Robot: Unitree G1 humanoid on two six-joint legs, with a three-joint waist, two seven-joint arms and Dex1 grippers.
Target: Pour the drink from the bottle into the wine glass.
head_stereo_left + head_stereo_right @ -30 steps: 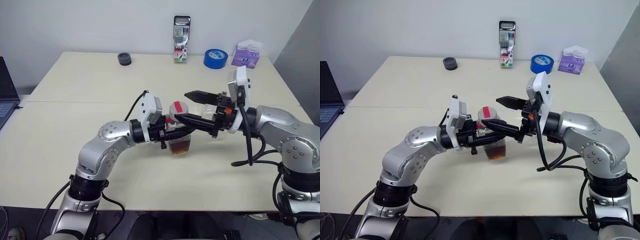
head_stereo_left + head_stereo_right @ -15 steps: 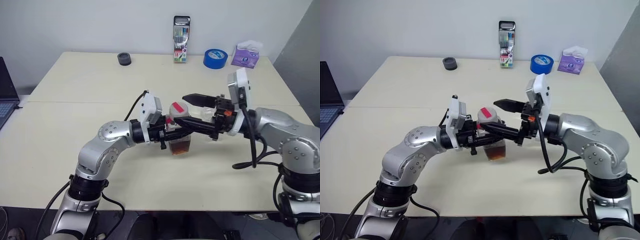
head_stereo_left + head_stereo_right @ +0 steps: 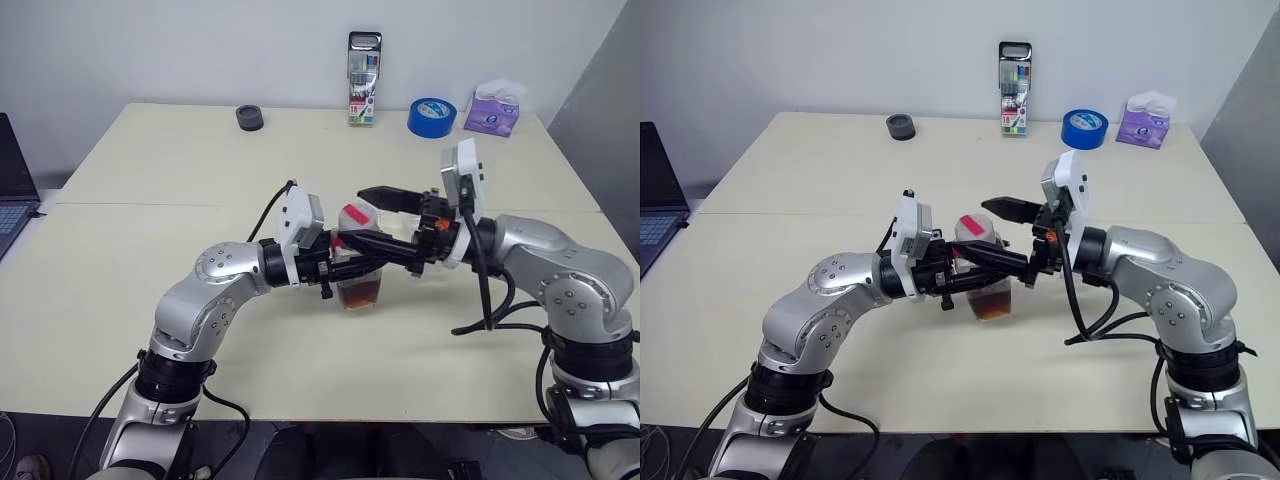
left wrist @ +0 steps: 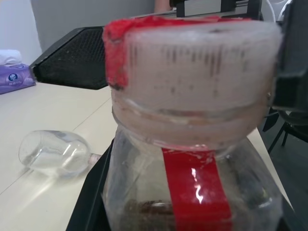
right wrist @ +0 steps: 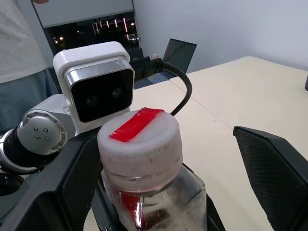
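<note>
The bottle (image 3: 358,268) stands upright a little above the table at its middle. It is clear plastic with a red stripe and a white cap (image 5: 139,139) with red on top. The dark drink (image 3: 361,293) fills its lower part. My left gripper (image 3: 335,268) is shut on the bottle's body from the left. My right gripper (image 3: 351,215) reaches in from the right, open, with one finger (image 5: 269,163) on each side of the cap and not touching it. The wine glass (image 4: 53,153) lies on its side on the table beyond the bottle.
Along the table's far edge sit a small black round object (image 3: 249,118), a box of markers (image 3: 363,64), a blue tape roll (image 3: 431,117) and a purple tissue pack (image 3: 491,110). A laptop (image 3: 12,190) is at the left edge. A person (image 5: 19,57) stands beyond my left arm.
My right wrist has crept slightly towards the bottle, fingers still open around the cap. The left gripper and the bottle have kept still.
</note>
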